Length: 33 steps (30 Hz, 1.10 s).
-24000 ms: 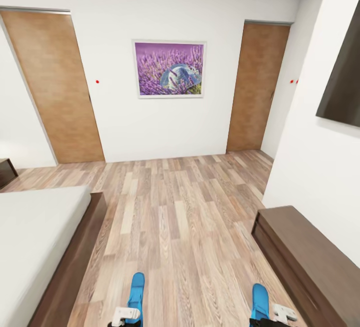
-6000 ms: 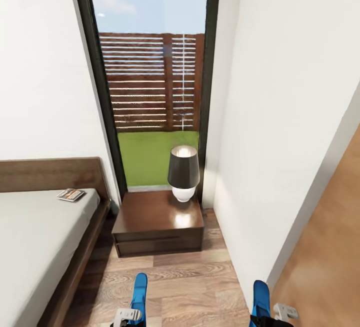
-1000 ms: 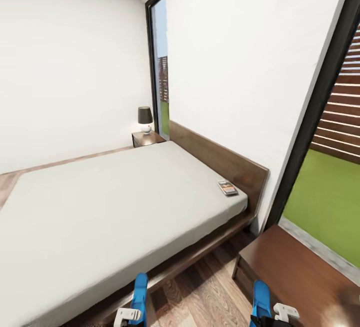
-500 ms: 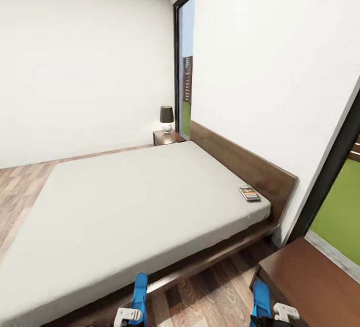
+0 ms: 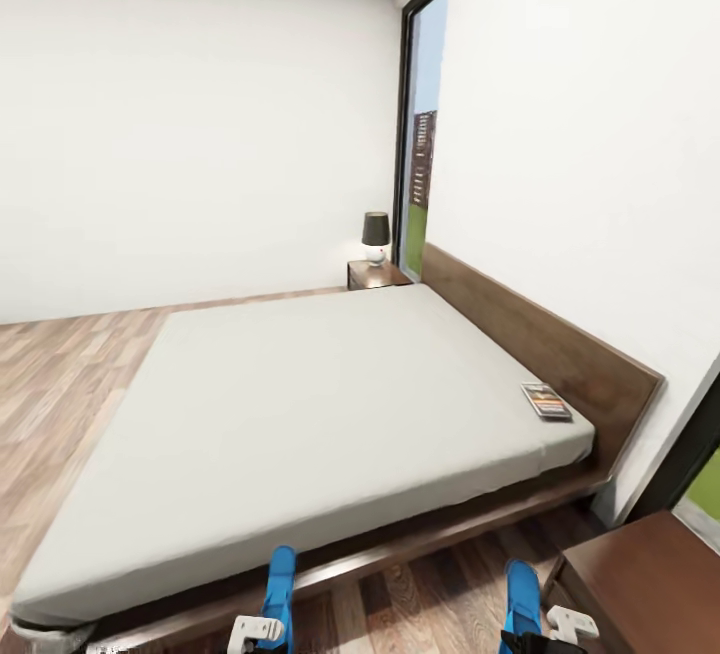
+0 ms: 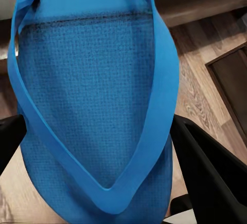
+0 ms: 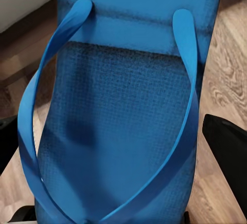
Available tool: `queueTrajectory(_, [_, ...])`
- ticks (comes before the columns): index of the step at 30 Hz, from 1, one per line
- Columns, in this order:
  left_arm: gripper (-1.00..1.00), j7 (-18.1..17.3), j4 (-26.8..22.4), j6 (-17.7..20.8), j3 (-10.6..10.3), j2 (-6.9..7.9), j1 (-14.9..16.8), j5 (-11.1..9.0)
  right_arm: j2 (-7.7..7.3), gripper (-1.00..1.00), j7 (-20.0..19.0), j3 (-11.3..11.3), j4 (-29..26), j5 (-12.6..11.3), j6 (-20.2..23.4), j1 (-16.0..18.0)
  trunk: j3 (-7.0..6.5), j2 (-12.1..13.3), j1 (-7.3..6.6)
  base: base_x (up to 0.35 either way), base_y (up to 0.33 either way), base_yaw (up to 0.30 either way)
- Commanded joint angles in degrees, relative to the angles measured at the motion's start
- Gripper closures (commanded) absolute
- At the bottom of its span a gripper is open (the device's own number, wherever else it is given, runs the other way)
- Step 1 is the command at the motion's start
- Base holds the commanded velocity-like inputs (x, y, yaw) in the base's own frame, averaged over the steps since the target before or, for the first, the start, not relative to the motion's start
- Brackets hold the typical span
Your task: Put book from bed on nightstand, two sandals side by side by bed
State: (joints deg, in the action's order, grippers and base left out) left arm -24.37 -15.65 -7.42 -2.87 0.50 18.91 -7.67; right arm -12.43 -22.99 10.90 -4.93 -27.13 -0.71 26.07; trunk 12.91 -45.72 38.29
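White walls and wood-plank floor (image 5: 60, 374) are recorded for the bedroom. Bed (image 5: 330, 404): off-white mattress in a dark frame, headboard (image 5: 540, 334) set against the wall at the right. Nightstand (image 5: 650, 574): dark corner seen beside the bed's near end; a second nightstand (image 5: 376, 275) is seen at the far end, a dark-shaded lamp (image 5: 376, 235) standing on it. Book (image 5: 546, 401): laid flat on the mattress near the headboard. Left sandal (image 6: 92, 106): blue, clamped in the left gripper (image 5: 258, 628). Right sandal (image 7: 128, 106): blue, clamped in the right gripper (image 5: 566, 624). Both sandals are held above the floor beside the bed.
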Motion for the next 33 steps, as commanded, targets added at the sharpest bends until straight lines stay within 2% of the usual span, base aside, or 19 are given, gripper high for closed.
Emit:
queueTrajectory(1, [1.0, -0.1, 0.1, -0.1, -0.3, 0.03, 0.1, -0.6, -0.01, 1.0, -0.2, 0.4, 0.0, -0.6, -0.1, 0.0, 0.08, -0.1, 0.01, 0.0, 0.0, 0.29])
queueTrajectory(33, [1.0, -0.1, 0.1, -0.1, -0.3, 0.03, 0.1, -0.6, 0.01, 1.0, -0.1, 0.4, 0.0, -0.6, -0.1, 0.0, 0.08, -0.1, 0.01, 0.0, 0.0, 0.29])
